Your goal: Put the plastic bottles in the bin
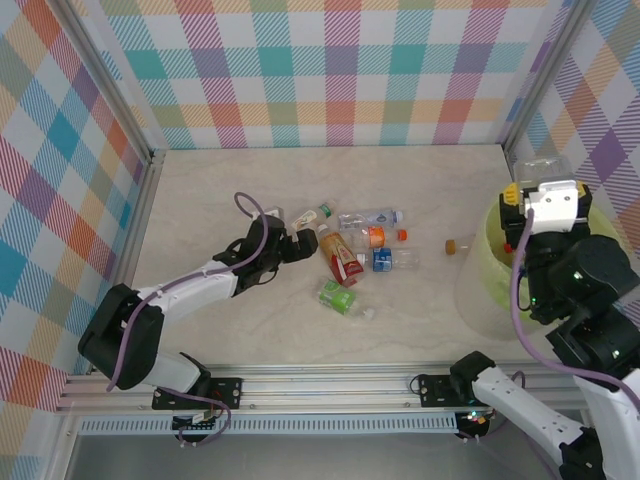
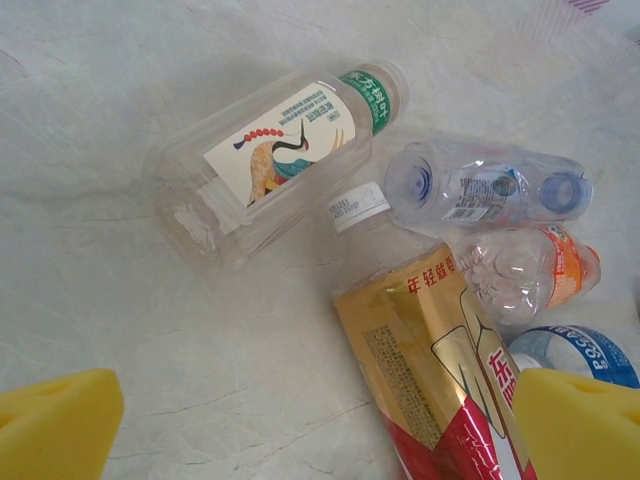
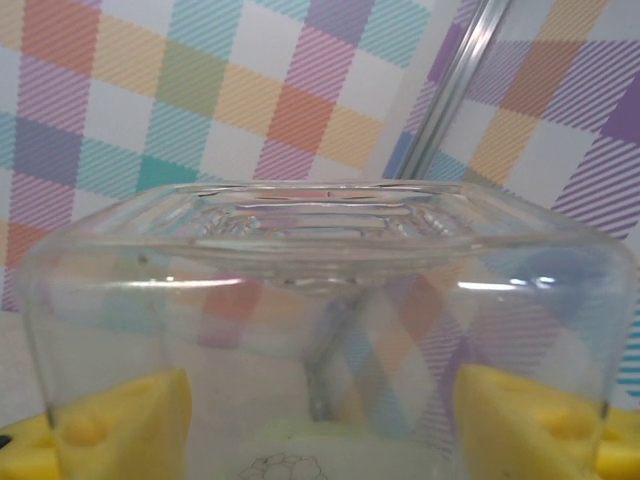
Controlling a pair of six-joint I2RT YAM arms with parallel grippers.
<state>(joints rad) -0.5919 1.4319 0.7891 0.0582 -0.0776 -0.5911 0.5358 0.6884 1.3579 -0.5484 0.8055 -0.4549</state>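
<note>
Several plastic bottles lie in a cluster mid-table: a white-labelled one (image 1: 312, 215), a clear one with a blue cap (image 1: 370, 217), an orange-labelled one (image 1: 365, 237), a red-and-gold one (image 1: 340, 257), a blue-labelled one (image 1: 390, 260) and a green one (image 1: 338, 296). My left gripper (image 1: 292, 243) is open at the cluster's left side. In the left wrist view its yellow pads (image 2: 55, 425) straddle the red-and-gold bottle (image 2: 440, 370) without touching it. My right gripper (image 1: 541, 186) is shut on a clear bottle (image 1: 540, 170) (image 3: 320, 300) over the yellow-green bin (image 1: 490, 275).
A small orange-capped item (image 1: 455, 246) lies alone between the cluster and the bin. Checked walls enclose the table on three sides, with a metal rail along the near edge (image 1: 330, 385). Bare tabletop stretches left of and behind the cluster.
</note>
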